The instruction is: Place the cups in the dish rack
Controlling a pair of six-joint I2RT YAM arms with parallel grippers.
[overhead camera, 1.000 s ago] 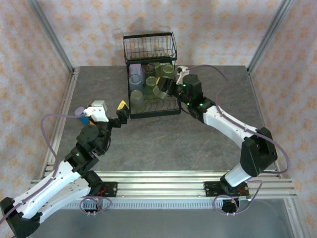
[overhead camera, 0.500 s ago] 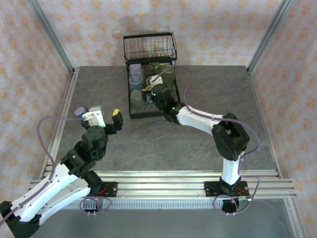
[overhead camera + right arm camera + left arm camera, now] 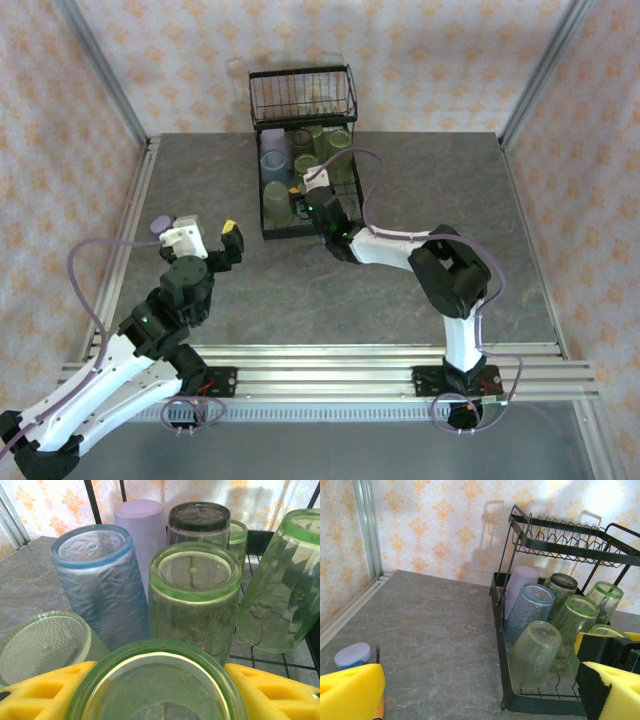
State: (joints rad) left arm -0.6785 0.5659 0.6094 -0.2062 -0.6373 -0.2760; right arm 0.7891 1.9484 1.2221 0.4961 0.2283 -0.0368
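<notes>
My right gripper (image 3: 157, 696) is clamped on a green cup (image 3: 155, 677), base up, at the dish rack's (image 3: 535, 705) near edge. My left gripper (image 3: 480, 695) hangs wide open.

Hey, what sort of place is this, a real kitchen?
Likely a robot test cell rather than a kitchen: wallpaper-print backdrop panels in an aluminium frame, and a dish rack of cups on a grey table.

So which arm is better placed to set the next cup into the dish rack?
Right. The right end effector is shut on a green cup, over the dish rack beside the loaded cups. The left end effector is open and empty, off to the rack's left over the table.
</notes>
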